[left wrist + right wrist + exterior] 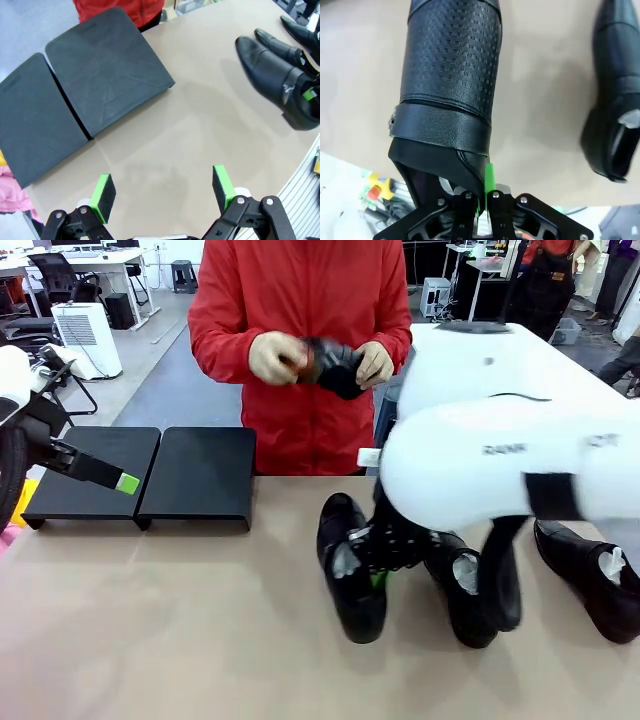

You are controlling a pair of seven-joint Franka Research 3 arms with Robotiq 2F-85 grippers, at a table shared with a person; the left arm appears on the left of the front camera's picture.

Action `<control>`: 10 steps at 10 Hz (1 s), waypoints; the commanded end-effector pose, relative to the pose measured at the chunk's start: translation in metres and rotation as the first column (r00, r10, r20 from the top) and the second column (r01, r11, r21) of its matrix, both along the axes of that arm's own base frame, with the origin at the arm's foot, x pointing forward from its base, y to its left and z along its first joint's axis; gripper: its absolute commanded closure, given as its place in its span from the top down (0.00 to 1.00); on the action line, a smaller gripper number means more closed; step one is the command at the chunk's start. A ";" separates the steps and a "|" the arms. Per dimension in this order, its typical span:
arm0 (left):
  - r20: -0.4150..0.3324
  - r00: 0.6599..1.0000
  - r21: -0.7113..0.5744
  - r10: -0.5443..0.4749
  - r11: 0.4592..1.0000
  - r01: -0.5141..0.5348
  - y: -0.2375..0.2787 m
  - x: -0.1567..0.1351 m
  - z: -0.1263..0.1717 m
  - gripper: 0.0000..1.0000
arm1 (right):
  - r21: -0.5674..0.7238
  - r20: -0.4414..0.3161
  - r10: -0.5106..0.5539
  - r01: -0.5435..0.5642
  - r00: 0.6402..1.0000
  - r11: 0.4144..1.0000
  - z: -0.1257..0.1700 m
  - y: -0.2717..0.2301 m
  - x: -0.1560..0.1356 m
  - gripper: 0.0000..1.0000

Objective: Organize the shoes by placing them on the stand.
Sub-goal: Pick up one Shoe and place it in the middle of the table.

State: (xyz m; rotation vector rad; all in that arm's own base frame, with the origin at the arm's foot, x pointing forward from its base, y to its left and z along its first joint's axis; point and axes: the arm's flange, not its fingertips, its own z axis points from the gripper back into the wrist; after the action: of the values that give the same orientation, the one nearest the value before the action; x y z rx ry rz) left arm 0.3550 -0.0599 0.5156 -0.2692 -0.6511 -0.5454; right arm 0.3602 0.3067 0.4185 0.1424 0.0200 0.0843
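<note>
At the table's (200, 640) far-left edge, the stand (150, 475) is seen, two flat black panels set side by side. Just in front of it, the left arm is held low and the left gripper (162, 192) is aimed down at the tabletop. Its jaws are spread wide, the green pads (104, 192) well apart, and nothing is gripped.

Further right, two shoes are lying on the table and a third, the left-hand one, is held above it, well apart from the stand. The left-hand shoe (350, 575) is pointed away from the robot, the middle shoe (465, 595) lies just beside it, and the right-hand shoe (590, 575) sits near the edge. White paper (610, 563) is stuffed inside it.

Over them the right arm is bent down steeply from the right. The right gripper (487, 182) is pinched tight on the back rim of the left-hand shoe's heel; the shoe is lifted off the table.

Behind the table, what looks like a fourth black shoe (338, 368) is held in the person's hands (275, 358).
</note>
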 end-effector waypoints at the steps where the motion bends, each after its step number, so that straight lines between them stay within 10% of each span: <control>1: -0.002 1.000 -0.009 -0.003 1.000 0.003 0.001 0.001 0.000 1.00 | 0.057 -0.032 -0.024 0.026 0.999 0.998 0.005 0.032 0.002 0.00; 10: -0.002 1.000 -0.009 -0.003 1.000 0.003 0.001 0.001 0.000 1.00 | 0.161 -0.010 -0.104 0.104 0.995 0.981 -0.078 0.080 0.001 0.00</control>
State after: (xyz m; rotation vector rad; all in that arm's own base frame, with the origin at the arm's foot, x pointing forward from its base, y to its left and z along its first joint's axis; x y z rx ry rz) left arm 0.3550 -0.0598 0.5157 -0.2690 -0.6513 -0.5450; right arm 0.3634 0.3839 0.3423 0.2860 0.0391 0.0312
